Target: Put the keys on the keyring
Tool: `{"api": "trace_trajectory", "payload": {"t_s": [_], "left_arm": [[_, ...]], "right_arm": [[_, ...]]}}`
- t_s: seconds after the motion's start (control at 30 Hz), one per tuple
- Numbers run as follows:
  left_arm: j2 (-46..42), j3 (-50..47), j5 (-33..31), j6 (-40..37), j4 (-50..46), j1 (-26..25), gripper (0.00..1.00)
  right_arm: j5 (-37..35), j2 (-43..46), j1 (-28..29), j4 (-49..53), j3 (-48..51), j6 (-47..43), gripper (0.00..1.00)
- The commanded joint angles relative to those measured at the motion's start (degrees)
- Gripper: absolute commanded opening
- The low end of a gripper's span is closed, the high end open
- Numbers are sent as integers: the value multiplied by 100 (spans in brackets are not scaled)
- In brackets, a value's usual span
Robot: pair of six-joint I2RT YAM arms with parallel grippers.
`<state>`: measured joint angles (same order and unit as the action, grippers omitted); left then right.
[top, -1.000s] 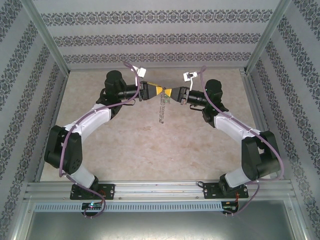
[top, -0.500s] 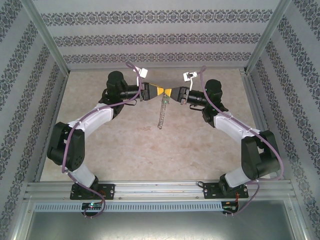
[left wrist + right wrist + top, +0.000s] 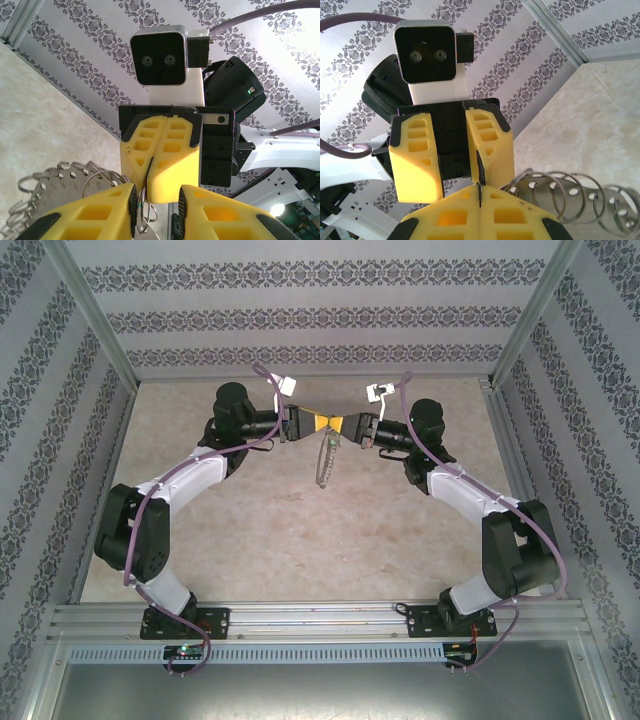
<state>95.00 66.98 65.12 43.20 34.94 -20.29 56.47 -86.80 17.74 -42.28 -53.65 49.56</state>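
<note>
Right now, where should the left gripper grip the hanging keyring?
Probably on the keyring's bare top wire, beside the right gripper's pinch, coming level from the left: that stretch is held firm, while the lower rim hangs loose and cluttered.

Grey keyring (image 3: pixel 60 182); damask-striped walls (image 3: pixel 300 300)

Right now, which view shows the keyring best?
Left wrist: the keyring is close and sharp, its small loops fanned out at lower left. Right wrist shows a row of its loops at lower right, cut by the frame. Top external shows it hanging in mid-air, too small for detail.
</note>
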Motion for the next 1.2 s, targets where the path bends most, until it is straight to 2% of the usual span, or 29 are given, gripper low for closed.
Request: {"api": "trace_trajectory", "payload": {"t_s": [0.0, 0.2, 0.4, 0.47, 0.57, 0.63, 0.8, 1.1, 1.17], "left_arm": [[54, -51, 279, 74, 356, -111, 27], [73, -81, 272, 68, 400, -124, 26], [77, -74, 287, 74, 408, -133, 20], [76, -79, 288, 69, 422, -145, 14], [71, -86, 315, 53, 464, -167, 0], [46, -126, 287, 85, 578, -176, 0], [-59, -253, 93, 169, 843, -177, 0], [-235, -321, -65, 231, 943, -184, 0], [-266, -341, -84, 258, 962, -179, 0]], "right_arm": [[-83, -74, -51, -346, -211, 45, 0], [-92, -103, -52, -393, -210, 87, 0], [-92, -107, -54, -404, -217, 103, 0], [-92, -109, -52, -421, -230, 115, 0], [-91, -122, -56, -478, -226, 171, 0], [-100, -100, -66, -526, -211, 236, 0], [-329, 205, -263, -685, 163, 378, 19], [-760, 811, -328, -634, 1158, -21, 32], [-767, 874, -259, -506, 1261, -272, 39]]}}
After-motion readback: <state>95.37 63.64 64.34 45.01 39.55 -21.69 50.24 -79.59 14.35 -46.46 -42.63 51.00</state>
